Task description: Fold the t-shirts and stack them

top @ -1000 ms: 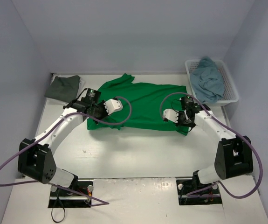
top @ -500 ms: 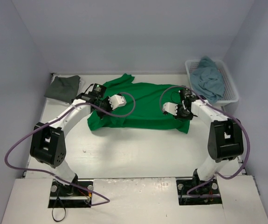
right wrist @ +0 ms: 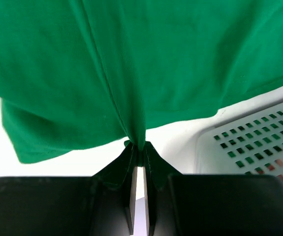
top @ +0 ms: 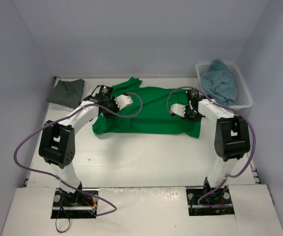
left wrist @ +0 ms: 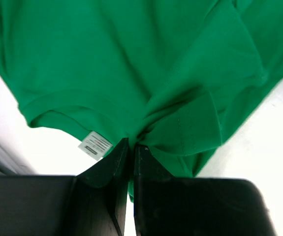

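A green t-shirt (top: 148, 110) is spread across the far middle of the table (top: 141, 152), with its near edge drawn roughly straight from side to side and one sleeve pointed toward the back wall. Its left part is pinched by the left gripper (left wrist: 130, 145), whose fingers are closed tight on a gathered tuck of the green cloth just beside a small white label (left wrist: 95, 145). Its right part is held in the same way by the right gripper (right wrist: 138, 147), whose fingers are pressed together on a ridge of fabric that is pulled up into a long crease. A white lattice basket (top: 244, 96) stands at the far right of the table, just beside the shirt's right end, and a crumpled teal-blue t-shirt (top: 219, 83) is heaped inside it. A dark grey t-shirt (top: 66, 92) is laid at the far left corner, apart from the green one.
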`<state>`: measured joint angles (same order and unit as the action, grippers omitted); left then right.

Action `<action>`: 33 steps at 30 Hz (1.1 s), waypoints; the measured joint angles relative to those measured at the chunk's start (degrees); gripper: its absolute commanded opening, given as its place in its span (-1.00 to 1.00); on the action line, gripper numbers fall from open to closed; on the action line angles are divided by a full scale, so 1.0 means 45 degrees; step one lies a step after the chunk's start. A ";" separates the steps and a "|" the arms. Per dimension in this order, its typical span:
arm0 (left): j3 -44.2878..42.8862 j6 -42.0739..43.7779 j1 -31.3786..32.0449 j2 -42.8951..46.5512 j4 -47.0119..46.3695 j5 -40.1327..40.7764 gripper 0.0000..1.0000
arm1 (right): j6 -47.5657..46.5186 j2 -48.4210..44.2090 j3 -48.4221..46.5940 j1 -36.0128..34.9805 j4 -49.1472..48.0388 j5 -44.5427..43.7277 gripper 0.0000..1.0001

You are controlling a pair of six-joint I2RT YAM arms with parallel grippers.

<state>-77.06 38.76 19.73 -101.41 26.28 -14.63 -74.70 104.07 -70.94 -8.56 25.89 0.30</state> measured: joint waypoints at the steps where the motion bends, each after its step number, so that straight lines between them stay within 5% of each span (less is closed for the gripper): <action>1: -0.0049 -0.0005 0.0000 -0.0073 -0.0102 0.0092 -1.00 | 0.0000 0.0151 -0.0126 0.0000 -0.0015 -0.0053 -0.90; 12: -0.0899 -0.0403 -0.0364 -0.1297 -0.1054 0.0685 -1.00 | 0.0019 0.1326 -0.1035 0.0000 -0.0257 -0.0539 -0.81; 14: -0.1132 -0.0457 -0.0364 -0.1569 -0.1112 0.0797 -0.88 | 0.0053 0.1491 -0.1166 0.0005 -0.0321 -0.0675 -0.74; 19: -0.1588 -0.0733 -0.0403 -0.2142 -0.1268 0.1059 -0.11 | 0.0301 0.1860 -0.1316 0.0024 -0.0593 -0.1039 -0.52; 33: -0.1768 -0.1098 -0.0413 -0.3075 -0.1549 0.1447 0.00 | 0.1302 0.2569 -0.1277 0.0010 -0.1885 -0.2064 -0.47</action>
<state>-85.01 33.82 17.87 -115.24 19.31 -8.12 -68.84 115.63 -76.69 -8.51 17.41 -8.99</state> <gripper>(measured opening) 0.499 0.264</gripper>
